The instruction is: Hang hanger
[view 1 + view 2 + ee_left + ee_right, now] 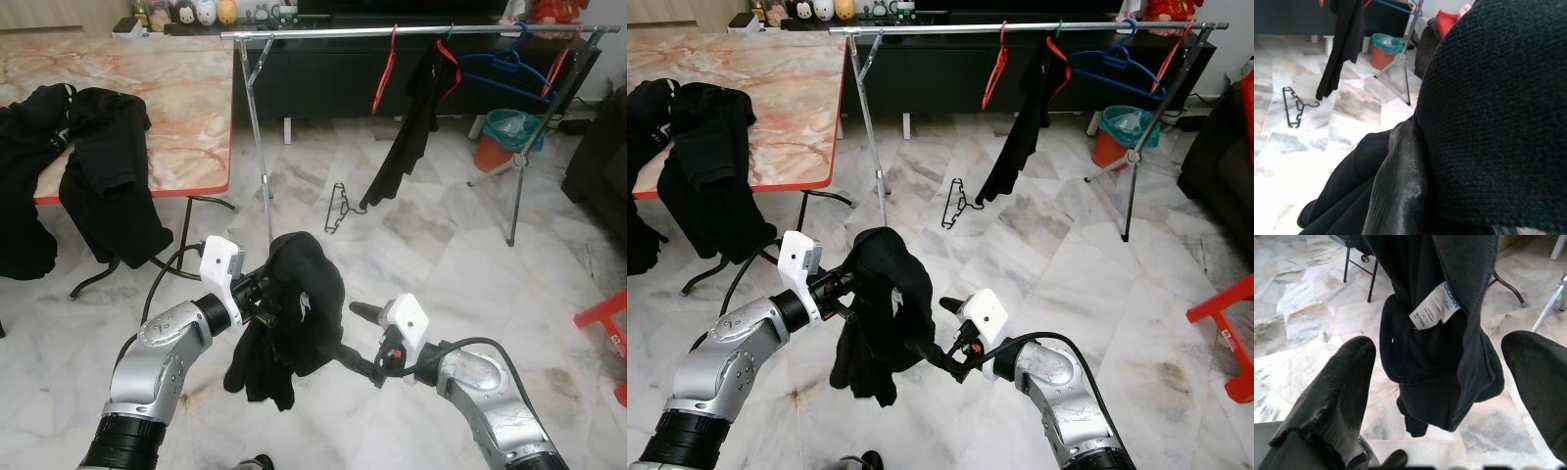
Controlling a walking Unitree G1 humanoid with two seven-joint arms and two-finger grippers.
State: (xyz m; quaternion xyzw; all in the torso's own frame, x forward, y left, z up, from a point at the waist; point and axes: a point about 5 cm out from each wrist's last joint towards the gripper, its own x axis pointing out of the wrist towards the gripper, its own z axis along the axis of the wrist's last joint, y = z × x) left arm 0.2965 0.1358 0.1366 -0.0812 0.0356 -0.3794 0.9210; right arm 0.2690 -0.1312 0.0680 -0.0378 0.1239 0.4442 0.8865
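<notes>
Starting at the far left, a marble-topped bench [186, 88] carries a heap of black clothes [98, 166] that spills over its red edge, well apart from the work. Next comes the left claw [257, 302], buried in a bunched black garment [299, 313] that hangs from it above the floor; its fingers are wrapped in the fabric, so it reads as clamped on the cloth, and the left wrist view shows knit and a shiny black finger, with the floor and rack beyond. Just to the right, the right claw [1440, 377] stands wide apart, its two fingers [1337, 387] flanking the garment and its white label [1432, 308] without touching. No hanger can be made out inside the bundle; a black wire hanger [337, 208] lies on the marble floor ahead, below the steel rack [411, 32], where red hangers [386, 73], a blue hanger [509, 69] and a dark garment [407, 132] already hang. Likely risks: the loose bundle may slip out of a single grip, the right claw may close on a fold rather than a seam and drag the cloth free, and the rack is well away, so walking could swing the load.
</notes>
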